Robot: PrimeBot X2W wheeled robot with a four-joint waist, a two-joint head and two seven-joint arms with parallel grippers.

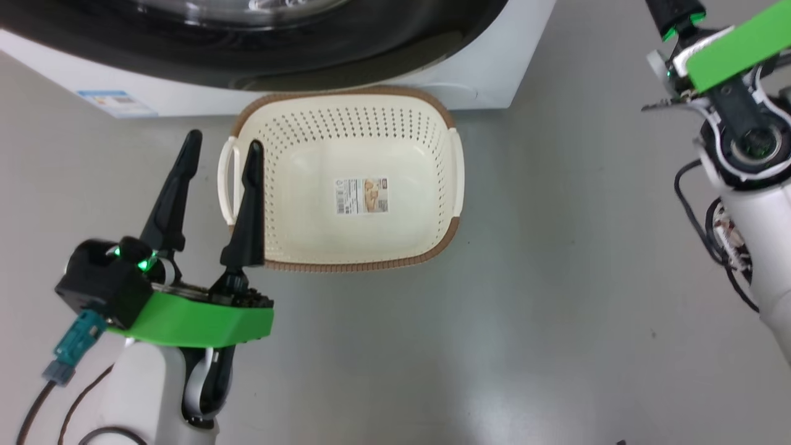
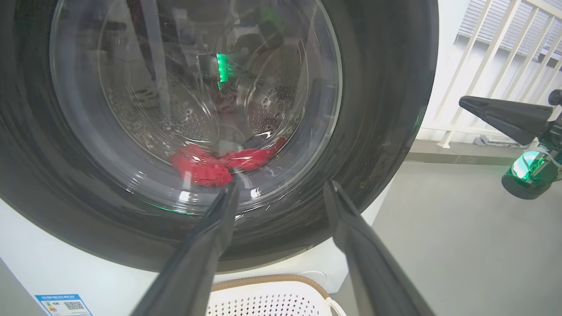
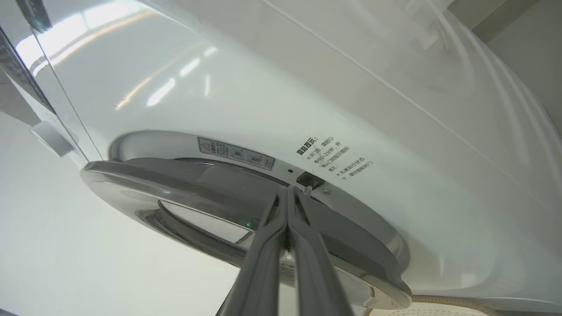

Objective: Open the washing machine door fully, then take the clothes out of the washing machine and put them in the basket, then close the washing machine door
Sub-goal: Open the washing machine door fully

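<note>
Left pincer splayed upward, right pincer pinched

- the washing machine door: wide glossy black rim around a smooth, clear glass bowl full of reflections.
- the washing machine: smooth white casing, shiny enough to mirror the lights, with a small blue paper sticker on its front.
- drum: bright perforated steel behind the glass.
- the clothes: soft red cloth, matt.
- the basket: smooth cream plastic, walls full of holes, brown woven-look rim, paper label on its bottom.
- floor: smooth grey with a dull sheen.
- left hand: matt black fingers, with a smooth green plastic cover behind them.
</note>
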